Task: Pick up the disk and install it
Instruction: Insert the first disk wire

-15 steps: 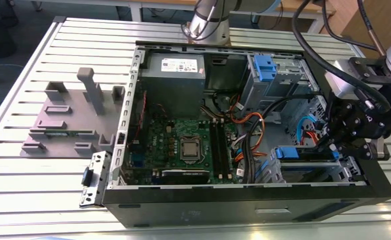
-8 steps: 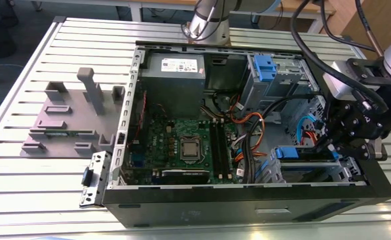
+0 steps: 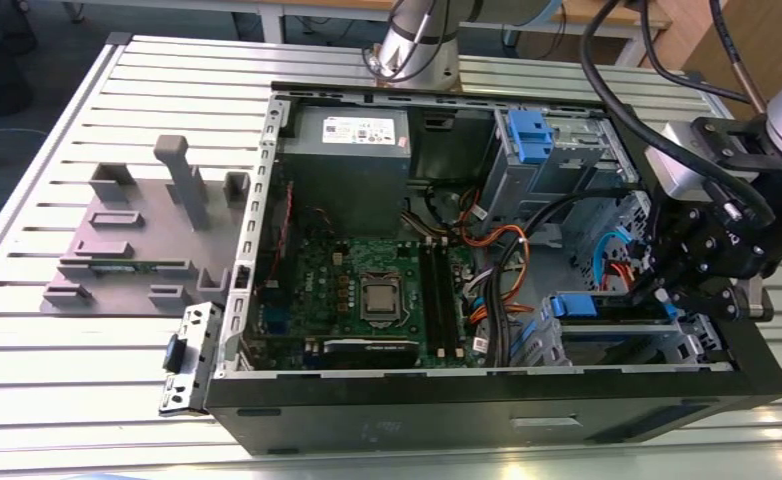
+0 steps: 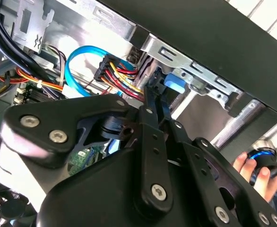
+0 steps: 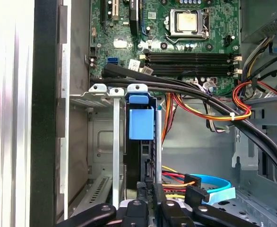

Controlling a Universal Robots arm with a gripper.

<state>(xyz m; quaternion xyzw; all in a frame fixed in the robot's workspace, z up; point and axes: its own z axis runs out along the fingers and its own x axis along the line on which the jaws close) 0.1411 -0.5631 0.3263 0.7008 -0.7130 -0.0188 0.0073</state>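
The disk (image 5: 145, 156) stands on edge in the drive bay at the open computer case's front corner, its blue bracket tab (image 5: 142, 122) at the far end. From the exterior view, that blue bracket (image 3: 573, 305) sits in the bay on the exterior view's right. My gripper (image 3: 661, 295) hangs over this bay. In both wrist views my gripper (image 5: 145, 185) (image 4: 152, 90) has its fingers drawn close together at the disk's near end, touching or just above it. Only a small gap is left between them.
Orange, red, black and light blue cables (image 5: 209, 182) crowd the bay. The motherboard (image 3: 364, 290) and power supply (image 3: 351, 135) fill the case. Another blue bracket (image 3: 531, 135) sits in the upper bay. A grey fixture (image 3: 138, 235) lies on the slatted table. A person's hand (image 4: 259, 172) holds a knob nearby.
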